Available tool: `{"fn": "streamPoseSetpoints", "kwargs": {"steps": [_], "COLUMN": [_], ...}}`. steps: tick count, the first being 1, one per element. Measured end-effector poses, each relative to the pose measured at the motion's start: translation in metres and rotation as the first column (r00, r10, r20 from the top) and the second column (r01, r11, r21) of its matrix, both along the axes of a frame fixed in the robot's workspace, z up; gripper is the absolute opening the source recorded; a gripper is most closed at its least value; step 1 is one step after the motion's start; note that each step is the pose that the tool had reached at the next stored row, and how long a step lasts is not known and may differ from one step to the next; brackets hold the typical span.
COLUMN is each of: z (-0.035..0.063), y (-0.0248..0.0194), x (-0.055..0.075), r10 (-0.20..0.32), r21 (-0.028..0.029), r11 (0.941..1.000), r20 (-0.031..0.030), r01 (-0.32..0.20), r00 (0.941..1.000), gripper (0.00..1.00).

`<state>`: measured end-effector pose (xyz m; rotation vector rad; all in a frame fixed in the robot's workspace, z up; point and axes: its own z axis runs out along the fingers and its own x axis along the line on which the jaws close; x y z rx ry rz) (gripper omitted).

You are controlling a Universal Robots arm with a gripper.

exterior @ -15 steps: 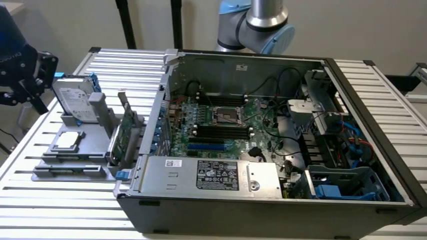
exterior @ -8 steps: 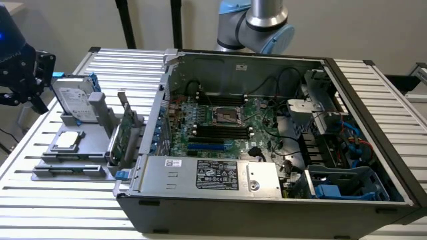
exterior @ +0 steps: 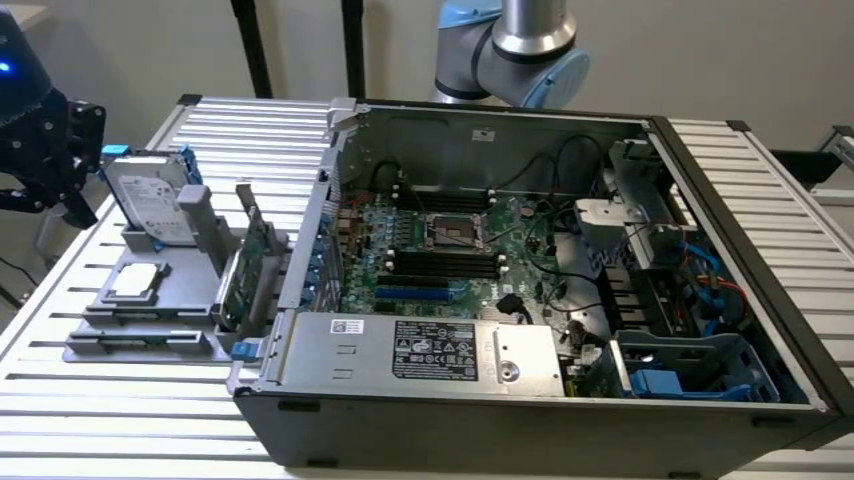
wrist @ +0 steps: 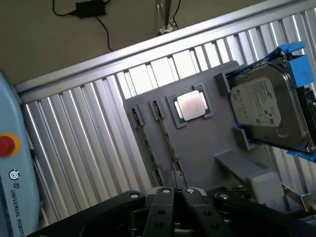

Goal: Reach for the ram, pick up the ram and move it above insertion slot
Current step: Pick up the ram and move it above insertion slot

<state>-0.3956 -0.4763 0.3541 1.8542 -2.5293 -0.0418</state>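
The gripper (wrist: 174, 189) hovers over the grey tray (wrist: 202, 143) — its jaws pressed together — near one end of the ram (wrist: 167, 140) standing edge-up in a tray slot.

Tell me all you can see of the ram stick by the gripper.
The ram is a thin, dark stick standing on edge in a slot of the grey holder, a twin stick parallel on one side, the CPU on the other. Seen edge-on, no chips show. The gripper, jaws shut, sits at one end; contact unclear.
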Motion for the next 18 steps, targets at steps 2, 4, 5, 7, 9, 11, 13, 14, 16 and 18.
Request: {"fn": "streamPoseSetpoints", "kwargs": {"steps": [2, 4, 5, 7, 9, 11, 13, 14, 16, 18], "z": [0.0, 0.0, 0.0, 0.0, 0.0, 0.0, 0.0, 0.0, 0.0, 0.0], "y": [0.0, 0.0, 0.0, 0.0, 0.0, 0.0, 0.0, 0.0, 0.0, 0.0], "x": [0.0, 0.0, 0.0, 0.0, 0.0, 0.0, 0.0, 0.0, 0.0, 0.0], "r10": [0.036, 0.072, 0.09, 0.128, 0.163, 0.198, 0.235, 0.252, 0.287, 0.321], "r21": [0.0, -0.0001, -0.0001, -0.0002, -0.0003, -0.0005, -0.0007, -0.0008, -0.001, -0.0013], "r11": [0.9993, 0.9974, 0.9959, 0.9918, 0.9866, 0.9802, 0.972, 0.9677, 0.958, 0.947], "r20": [0.0009, 0.0017, 0.0022, 0.0032, 0.0039, 0.0047, 0.0057, 0.0061, 0.007, 0.0077], "r01": [-0.036, -0.072, -0.09, -0.128, -0.163, -0.198, -0.235, -0.252, -0.287, -0.321], "r00": [0.9993, 0.9974, 0.9959, 0.9918, 0.9866, 0.9802, 0.972, 0.9676, 0.9579, 0.947], "gripper": [0.11, 0.11, 0.11, 0.11, 0.11, 0.11, 0.11, 0.11, 0.11, 0.11]}}
